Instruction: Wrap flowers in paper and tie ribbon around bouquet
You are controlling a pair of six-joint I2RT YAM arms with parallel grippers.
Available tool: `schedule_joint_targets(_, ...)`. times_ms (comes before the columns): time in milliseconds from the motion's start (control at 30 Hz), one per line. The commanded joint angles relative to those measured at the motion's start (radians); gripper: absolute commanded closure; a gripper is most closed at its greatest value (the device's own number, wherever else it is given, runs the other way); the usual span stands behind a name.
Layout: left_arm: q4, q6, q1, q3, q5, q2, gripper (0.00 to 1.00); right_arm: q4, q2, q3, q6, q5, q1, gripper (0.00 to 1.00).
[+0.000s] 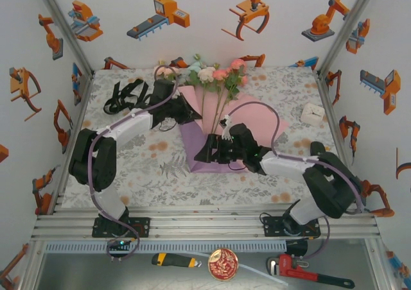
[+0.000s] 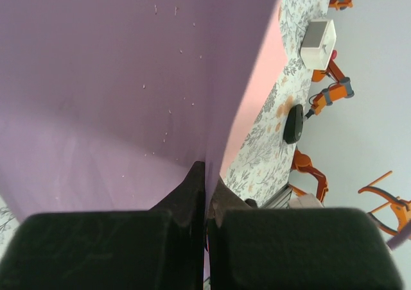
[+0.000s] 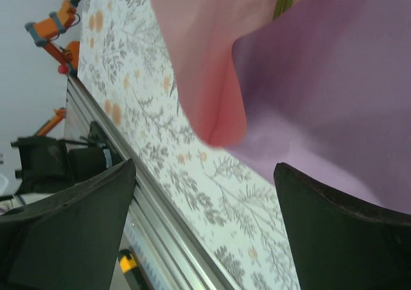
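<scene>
Floral tablecloth (image 1: 160,168) — left pincer (image 2: 205,186) clamped on paper (image 2: 128,78) edge; right pincer (image 3: 205,168) wide apart, gripping nothing.

— From where does each camera look?
— One sits high behind my arms (image 1: 122,133), facing down over the whole desk (image 1: 160,174). One rides my left hand (image 2: 205,174), very near the paper (image 2: 96,78) just ahead. One rides my right hand (image 3: 205,168), close above the desk.
— What do they share?
— The paper and the desk.
</scene>
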Motion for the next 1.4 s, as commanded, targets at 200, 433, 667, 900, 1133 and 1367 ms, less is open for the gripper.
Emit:
schedule_joint_targets(200, -0.008, 0.035, -0.001, 0.069, -0.001, 0.004, 0.72, 0.052, 0.117, 0.045, 0.102, 0.108, 0.000, 0.86)
schedule_joint_targets(433, -0.095, 0.194, 0.061, 0.086, -0.129, -0.108, 0.41, -0.057, 0.120, 0.037, 0.043, 0.177, 0.000, 0.85)
schedule_joint_targets(667, -0.104, 0.249, 0.151, 0.030, -0.240, -0.064, 0.44, -0.114, 0.153, 0.069, 0.032, 0.181, -0.008, 0.77)
schedule_joint_targets(900, -0.141, 0.280, 0.162, 0.160, -0.177, 0.161, 0.71, -0.212, 0.103, 0.095, 0.009, 0.203, -0.009, 0.59)
schedule_joint_targets(1133, -0.101, 0.254, 0.160, 0.206, -0.126, 0.287, 0.78, -0.391, -0.070, 0.087, -0.053, 0.272, -0.009, 0.53)
schedule_joint_targets(1367, -0.090, 0.248, 0.159, 0.203, -0.128, 0.288, 0.78, -0.553, -0.319, 0.118, -0.135, 0.373, 0.043, 0.51)
